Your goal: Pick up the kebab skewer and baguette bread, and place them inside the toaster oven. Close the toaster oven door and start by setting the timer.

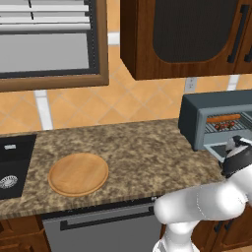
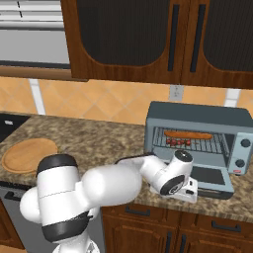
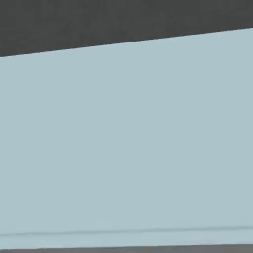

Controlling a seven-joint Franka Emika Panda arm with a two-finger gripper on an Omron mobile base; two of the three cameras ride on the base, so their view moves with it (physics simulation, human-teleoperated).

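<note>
The toaster oven (image 1: pixel 216 106) (image 2: pixel 197 116) stands on the counter's right end with the toaster oven door (image 2: pixel 213 177) folded down flat in front. On the wire rack inside, the orange-brown baguette bread (image 2: pixel 188 134) (image 1: pixel 223 118) lies at the back. The dark red kebab skewer (image 2: pixel 179 142) (image 1: pixel 224 126) lies just in front of it. My gripper (image 2: pixel 189 190) sits low at the door's front left edge, its fingers hidden by the hand. The hand view is pressed against the door's pale grey frame (image 3: pixel 126 148), with a dark band (image 3: pixel 99 20) above.
A round wooden board (image 1: pixel 78 173) (image 2: pixel 29 154) lies on the granite counter (image 1: pixel 142 147) to the left, beside a black sink (image 1: pixel 12 165). Two knobs (image 2: pixel 245 143) sit on the oven's right side. Dark wooden wall cabinets (image 2: pixel 148 39) hang above.
</note>
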